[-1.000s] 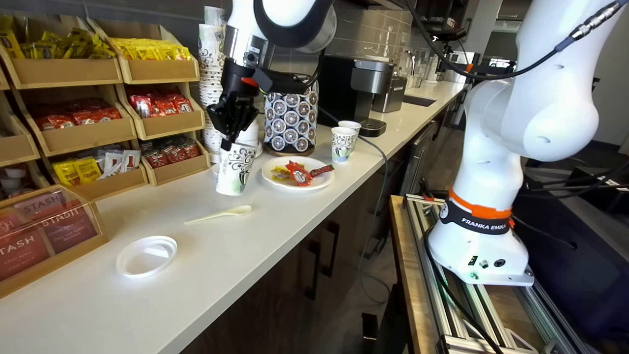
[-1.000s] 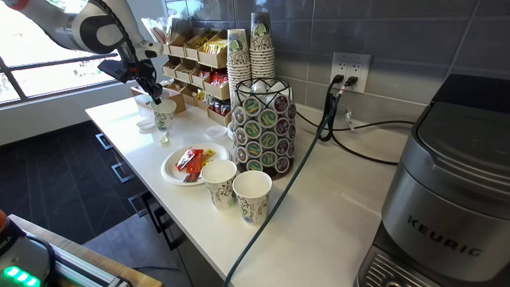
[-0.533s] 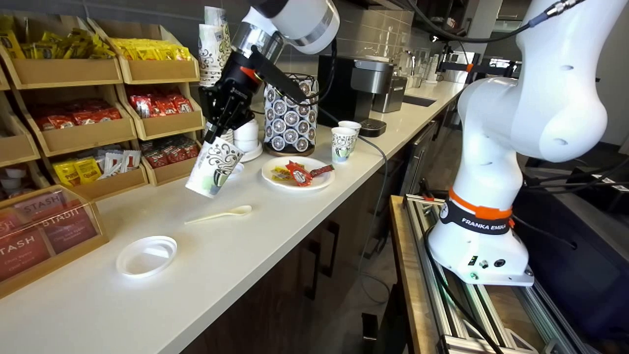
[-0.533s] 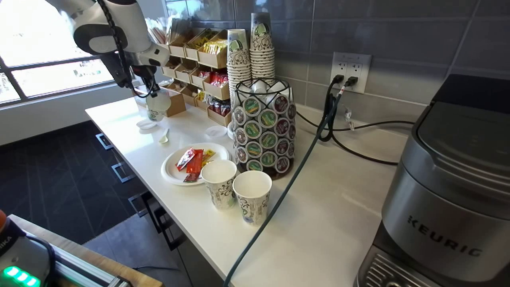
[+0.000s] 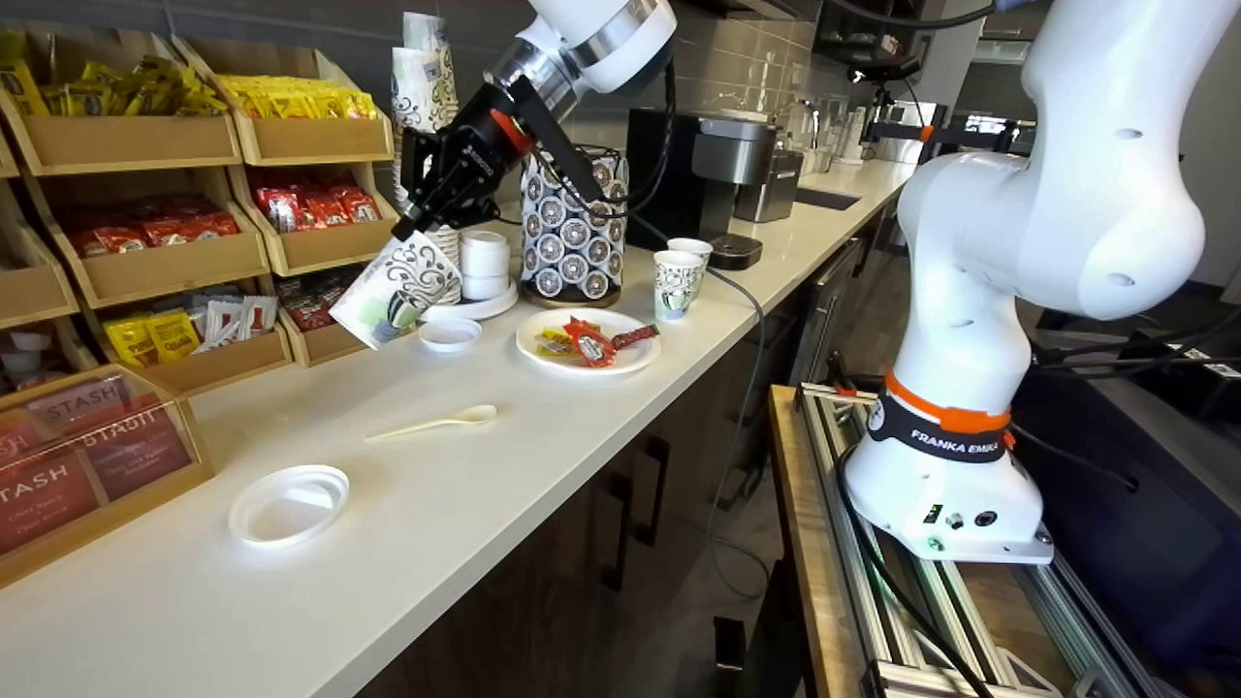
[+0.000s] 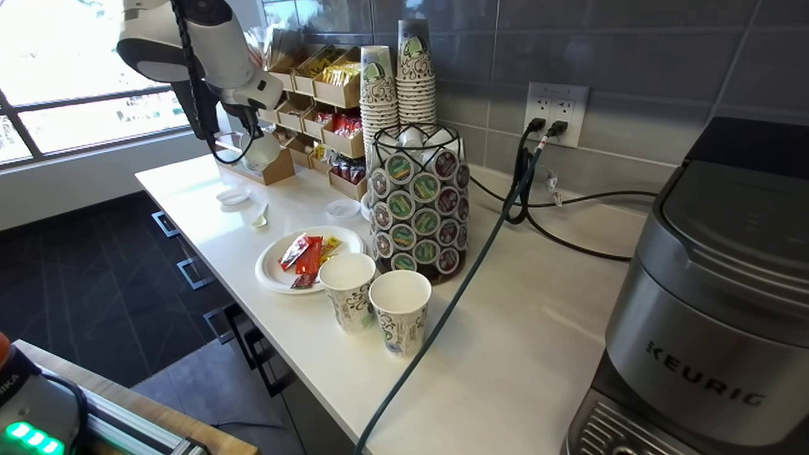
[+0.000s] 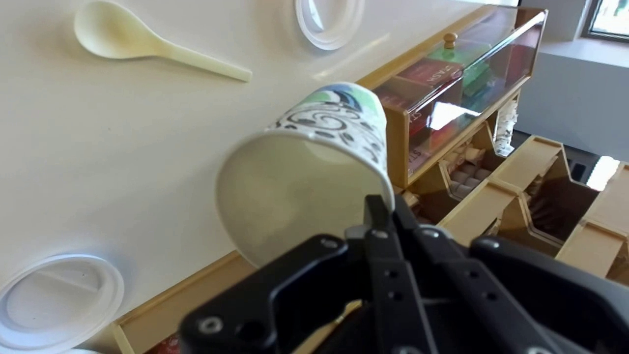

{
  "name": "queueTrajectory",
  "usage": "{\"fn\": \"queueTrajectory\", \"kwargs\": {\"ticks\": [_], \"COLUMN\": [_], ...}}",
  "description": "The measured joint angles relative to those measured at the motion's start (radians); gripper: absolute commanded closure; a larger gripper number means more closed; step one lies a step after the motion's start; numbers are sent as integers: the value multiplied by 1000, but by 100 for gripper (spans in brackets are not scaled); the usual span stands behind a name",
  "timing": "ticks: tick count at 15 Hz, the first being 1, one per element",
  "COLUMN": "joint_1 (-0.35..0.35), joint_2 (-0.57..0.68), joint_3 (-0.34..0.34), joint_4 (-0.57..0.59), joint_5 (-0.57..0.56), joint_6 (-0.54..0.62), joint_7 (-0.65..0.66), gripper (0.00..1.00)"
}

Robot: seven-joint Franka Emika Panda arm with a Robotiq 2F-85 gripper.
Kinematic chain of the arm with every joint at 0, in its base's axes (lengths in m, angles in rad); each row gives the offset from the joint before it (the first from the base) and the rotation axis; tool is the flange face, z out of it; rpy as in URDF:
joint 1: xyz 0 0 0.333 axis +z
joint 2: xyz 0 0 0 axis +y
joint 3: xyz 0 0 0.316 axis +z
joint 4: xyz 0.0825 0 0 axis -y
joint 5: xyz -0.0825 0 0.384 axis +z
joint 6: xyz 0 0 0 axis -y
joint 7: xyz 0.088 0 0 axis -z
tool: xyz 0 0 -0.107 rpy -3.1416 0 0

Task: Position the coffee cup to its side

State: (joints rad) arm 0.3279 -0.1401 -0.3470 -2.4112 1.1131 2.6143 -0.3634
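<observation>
"Fingers [image 7: 377, 216]: state?"

"Pinched together on the rim of the coffee cup [image 5: 397, 291], one inside, one outside."

"Its position?"

"Held above the desk [image 5: 407, 485], tilted, base lower than rim. Spoon [image 7: 110, 32] lies on the desk, apart."

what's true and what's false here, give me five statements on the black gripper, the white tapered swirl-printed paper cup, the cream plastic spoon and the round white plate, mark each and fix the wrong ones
1. The black two-fingered gripper pinches the rim of the white tapered paper cup with the dark swirl print. True.
2. That cup stands upright. False: it is tilted.
3. The cream plastic spoon with a rounded bowl lies on the smooth white counter, apart from the cup. True.
4. Flat red and yellow packets lie on the round white plate. True.
5. The spoon touches that plate. False: the two are apart on the counter.
</observation>
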Motion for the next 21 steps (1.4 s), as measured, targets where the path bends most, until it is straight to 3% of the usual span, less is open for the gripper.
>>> {"fn": "queueTrajectory", "kwargs": {"ticks": [5, 13, 18, 19, 20, 21], "joint_1": [5, -11, -36, -40, -64, -103], "joint_2": [15, 223, 357, 376, 390, 399], "joint_3": [0, -18, -19, -19, 3, 40], "joint_4": [4, 81, 146, 159, 170, 183], "joint_5": [32, 525, 656, 662, 662, 662], "joint_6": [-1, -9, -38, -44, -44, -44], "joint_7": [-34, -395, -502, -508, -512, -515], "gripper": [99, 99, 99, 90, 69, 65]}}
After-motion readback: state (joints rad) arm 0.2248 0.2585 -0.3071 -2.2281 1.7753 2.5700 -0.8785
